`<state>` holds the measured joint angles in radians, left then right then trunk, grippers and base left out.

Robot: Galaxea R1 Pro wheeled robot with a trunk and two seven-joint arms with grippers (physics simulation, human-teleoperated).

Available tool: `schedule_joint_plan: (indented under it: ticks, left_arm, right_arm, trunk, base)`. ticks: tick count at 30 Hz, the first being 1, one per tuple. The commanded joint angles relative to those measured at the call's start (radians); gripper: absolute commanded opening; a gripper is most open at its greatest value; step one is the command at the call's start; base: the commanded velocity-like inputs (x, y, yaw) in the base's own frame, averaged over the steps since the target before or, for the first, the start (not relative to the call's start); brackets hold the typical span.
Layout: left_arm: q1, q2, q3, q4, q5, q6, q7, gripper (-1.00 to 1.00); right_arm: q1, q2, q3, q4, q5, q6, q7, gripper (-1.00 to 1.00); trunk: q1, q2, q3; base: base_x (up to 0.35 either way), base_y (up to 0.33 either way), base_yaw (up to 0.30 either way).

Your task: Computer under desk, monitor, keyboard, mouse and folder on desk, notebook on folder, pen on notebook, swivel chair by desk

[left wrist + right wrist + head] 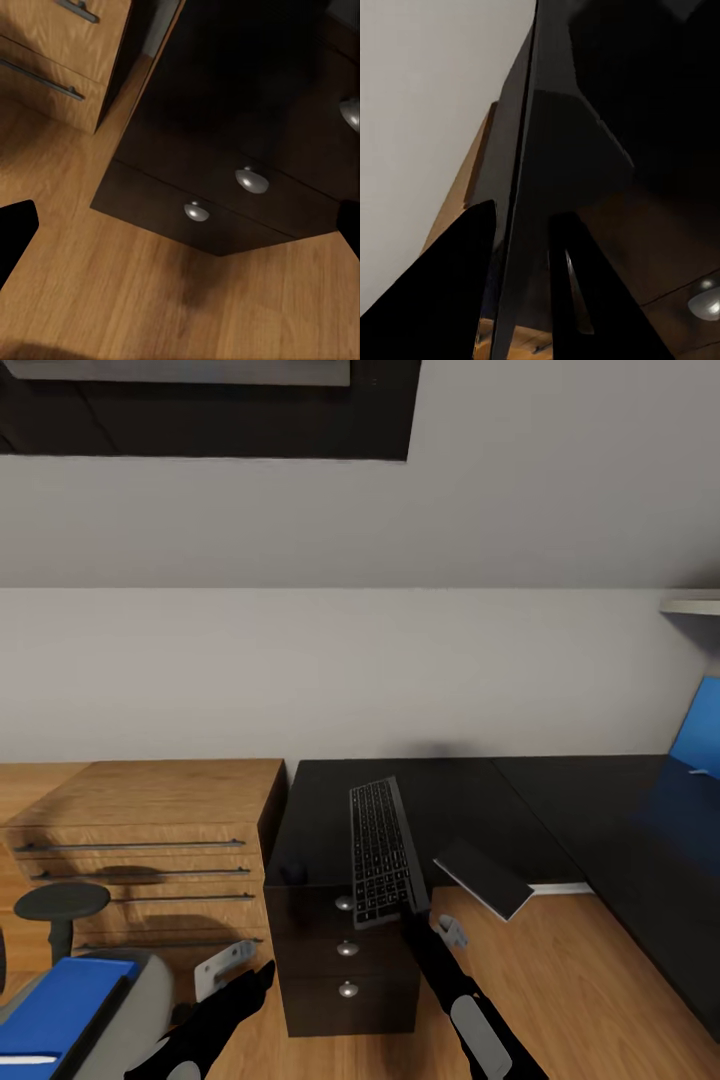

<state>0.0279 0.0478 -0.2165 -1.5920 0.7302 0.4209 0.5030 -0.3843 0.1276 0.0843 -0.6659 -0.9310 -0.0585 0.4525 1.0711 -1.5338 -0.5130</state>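
The slim dark keyboard is held up in the air above the black desk, its near end sticking out past the front edge above the desk's drawers. My right gripper is shut on that near end. In the right wrist view the keyboard shows edge-on between the two black fingers. My left gripper hangs open low before the drawer fronts; its fingers stand far apart with nothing between them. The blue folder rests on the swivel chair at the lower left. The monitor's blue screen shows at the far right.
A black drawer block with silver knobs sits under the desk's left end. The oak-wood chest of drawers stands left of it. A dark flat slab tilts at the desk's inner corner. The monitor's blue screen is at far right, on the black desk.
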Motion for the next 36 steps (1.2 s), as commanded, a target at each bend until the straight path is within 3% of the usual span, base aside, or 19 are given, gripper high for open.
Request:
schedule_joint_plan:
  ticks: [1,6,12,13,14,16,17,18,21,27,30,31,32,36]
  left_arm:
    - [0.0,0.0,-0.003,-0.002,0.009,0.0,0.009,1.0]
    - [0.0,0.0,-0.016,-0.002,0.009,0.0,0.009,1.0]
    - [0.0,0.0,-0.021,-0.002,0.009,0.001,0.009,1.0]
    - [0.0,0.0,-0.021,-0.002,0.009,0.001,0.009,1.0]
    - [0.0,0.0,-0.023,-0.002,0.009,0.001,0.009,1.0]
    - [0.0,0.0,-0.023,-0.002,0.01,0.001,0.009,1.0]
    - [0.0,0.0,-0.023,-0.001,0.01,0.001,0.009,1.0]
    - [0.0,0.0,-0.031,0.001,0.01,0.0,0.009,1.0]
    - [0.0,0.0,-0.034,0.003,0.01,0.0,0.008,1.0]
    - [0.0,0.0,-0.036,0.006,0.011,0.0,0.007,1.0]
    - [0.0,0.0,-0.036,0.009,0.011,0.0,0.007,1.0]
    - [0.0,0.0,-0.035,0.014,0.011,0.0,0.006,1.0]
    - [0.0,0.0,-0.035,0.015,0.01,0.0,0.006,1.0]
    - [0.0,0.0,-0.035,0.017,0.009,-0.001,0.005,1.0]
  right_arm:
    - [-0.001,0.0,0.004,0.001,-0.009,-0.004,0.004,-1.0]
    - [-0.001,-0.003,0.003,-0.017,-0.009,-0.001,0.005,-1.0]
    - [0.005,-0.005,0.003,-0.146,-0.009,0.033,0.0,-1.0]
    - [0.005,-0.004,0.004,-0.162,-0.009,0.058,0.0,-1.0]
    - [0.005,-0.001,0.005,-0.266,-0.016,0.187,-0.004,-1.0]
    - [0.005,-0.002,0.004,-0.308,-0.042,0.227,-0.016,-1.0]
    - [0.006,-0.003,0.004,-0.34,-0.071,0.255,-0.035,-1.0]
    - [0.024,-0.012,0.004,-0.578,-0.224,0.377,-0.22,-1.0]
    - [0.079,-0.013,0.004,-0.741,-0.271,0.425,-0.348,-1.0]
    - [0.161,-0.018,0.002,-0.837,-0.285,0.442,-0.421,-1.0]
    - [0.173,-0.045,0.002,-0.845,-0.285,0.444,-0.427,-1.0]
    - [0.179,-0.098,0.004,-0.833,-0.292,0.445,-0.429,-1.0]
    - [0.18,-0.111,0.004,-0.828,-0.295,0.445,-0.429,-1.0]
    - [0.181,-0.131,0.003,-0.82,-0.316,0.446,-0.43,-1.0]
  trunk:
    - [-0.004,0.007,0.002]
    - [-0.023,0.042,0.018]
    - [-0.046,0.084,0.037]
    - [-0.05,0.091,0.04]
    - [-0.054,0.098,0.043]
    - [-0.061,0.112,0.049]
    - [-0.065,0.119,0.053]
    - [-0.069,0.126,0.056]
    - [-0.081,0.147,0.065]
    - [-0.104,0.189,0.084]
    - [-0.104,0.189,0.084]
    - [-0.104,0.189,0.084]
    - [-0.104,0.189,0.084]
    - [-0.104,0.189,0.084]
  base:
    - [0.0,0.0,0.0]
    - [0.0,0.0,0.0]
    - [0.0,0.0,0.0]
    - [0.0,0.0,0.0]
    - [0.0,0.0,0.0]
    - [0.0,0.0,0.0]
    - [0.0,0.0,0.0]
    - [0.0,0.0,0.0]
    - [0.0,0.0,0.0]
    - [0.0,0.0,0.0]
    - [0.0,0.0,0.0]
    - [0.0,0.0,0.0]
    - [0.0,0.0,0.0]
    - [0.0,0.0,0.0]
